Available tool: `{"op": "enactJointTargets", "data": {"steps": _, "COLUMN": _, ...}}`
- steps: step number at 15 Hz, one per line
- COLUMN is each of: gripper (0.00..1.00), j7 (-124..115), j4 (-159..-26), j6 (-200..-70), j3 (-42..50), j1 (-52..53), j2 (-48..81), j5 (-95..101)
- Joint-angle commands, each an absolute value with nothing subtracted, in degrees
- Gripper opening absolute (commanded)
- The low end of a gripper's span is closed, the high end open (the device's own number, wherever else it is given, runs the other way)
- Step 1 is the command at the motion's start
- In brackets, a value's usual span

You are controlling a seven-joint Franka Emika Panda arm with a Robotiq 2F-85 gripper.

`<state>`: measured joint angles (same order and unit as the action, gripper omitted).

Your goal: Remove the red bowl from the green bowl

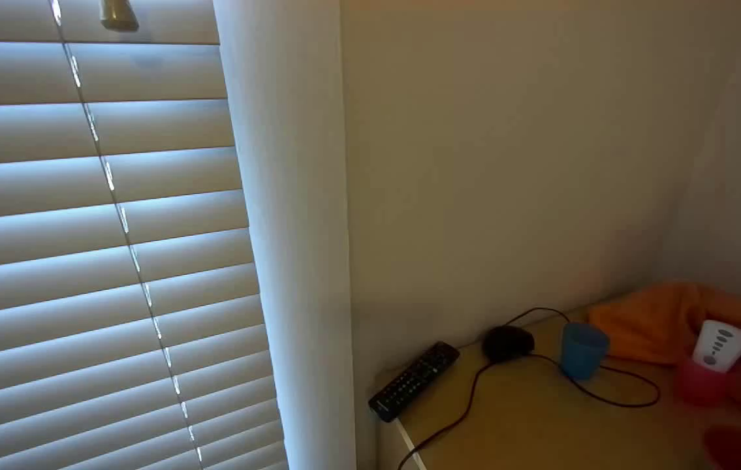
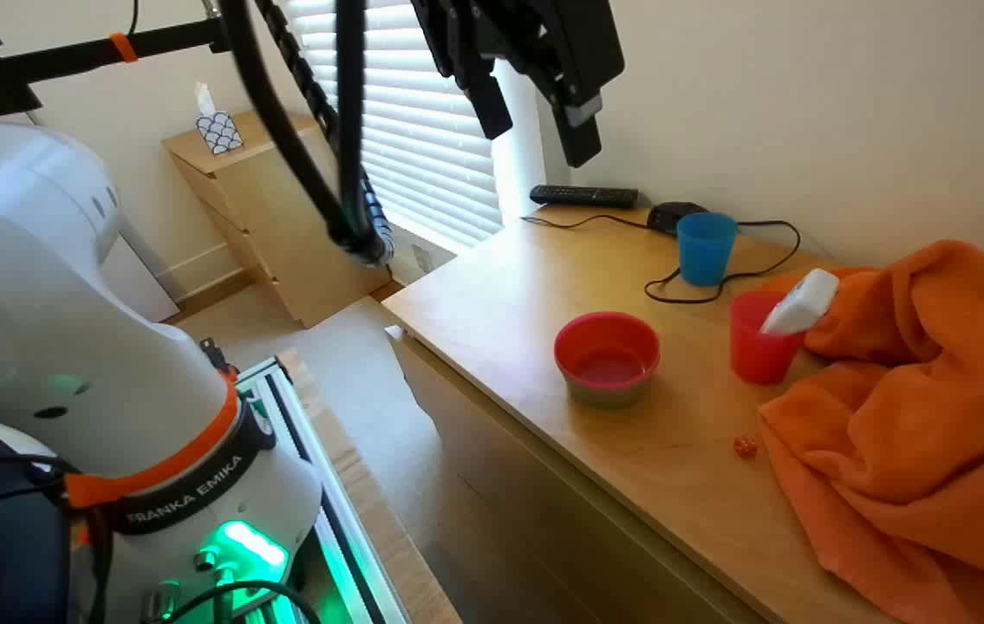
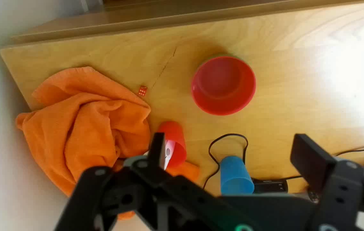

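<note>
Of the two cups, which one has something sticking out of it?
The red cup, beside the orange cloth: a white object leans out of it. Nothing pokes out of the blue cup.

An orange towel point(image 2: 925, 407) lies on the desk point(image 2: 674, 459) beside a red cup point(image 2: 755, 354) holding a white remote point(image 2: 805, 300), with a red die point(image 2: 745, 446) nearby. A black cord point(image 2: 687, 301) bends partly around a blue cup point(image 2: 706, 253); a black remote point(image 2: 587, 197) lies near the wall point(image 2: 804, 113).

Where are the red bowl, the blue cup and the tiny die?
Red bowl point(image 3: 222, 82), wrist view: inside, on its bottom.
Blue cup point(image 2: 706, 254), in an exterior view: on its outside wall.
Tiny die point(image 3: 142, 91), wrist view: on its dotted face.
</note>
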<state>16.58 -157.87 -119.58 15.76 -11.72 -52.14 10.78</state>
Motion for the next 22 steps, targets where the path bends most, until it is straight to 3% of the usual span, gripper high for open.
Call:
{"op": "enactJointTargets", "data": {"steps": 1, "gripper": 1.0, "j7": 16.54, "j4": -157.78, "j6": -119.4, "j3": 15.75, "j1": -11.66, "j2": -52.11, "j5": 10.76}}
{"op": "enactJointTargets", "data": {"steps": 7, "gripper": 1.0, "j7": 16.7, "j4": -157.61, "j6": -119.71, "j3": 15.19, "j1": -11.49, "j2": -50.92, "j5": 11.53}}
{"op": "enactJointTargets", "data": {"steps": 12, "gripper": 1.0, "j7": 19.45, "j4": -156.4, "j6": -124.68, "j3": 12.98, "j1": -3.73, "j2": -34.41, "j5": 10.44}}
{"op": "enactJointTargets", "data": {"steps": 16, "gripper": 1.0, "j7": 12.71, "j4": -154.85, "j6": -131.99, "j3": 8.4, "j1": -3.46, "j2": -21.65, "j5": 10.7}}
{"op": "enactJointTargets", "data": {"steps": 20, "gripper": 1.0, "j7": 3.54, "j4": -153.34, "j6": -137.67, "j3": 4.65, "j1": -5.49, "j2": -13.12, "j5": 12.38}}
{"op": "enactJointTargets", "data": {"steps": 22, "gripper": 1.0, "j7": 5.97, "j4": -154.95, "j6": -137.75, "j3": 4.99, "j1": -4.5, "j2": -15.25, "j5": 10.67}}
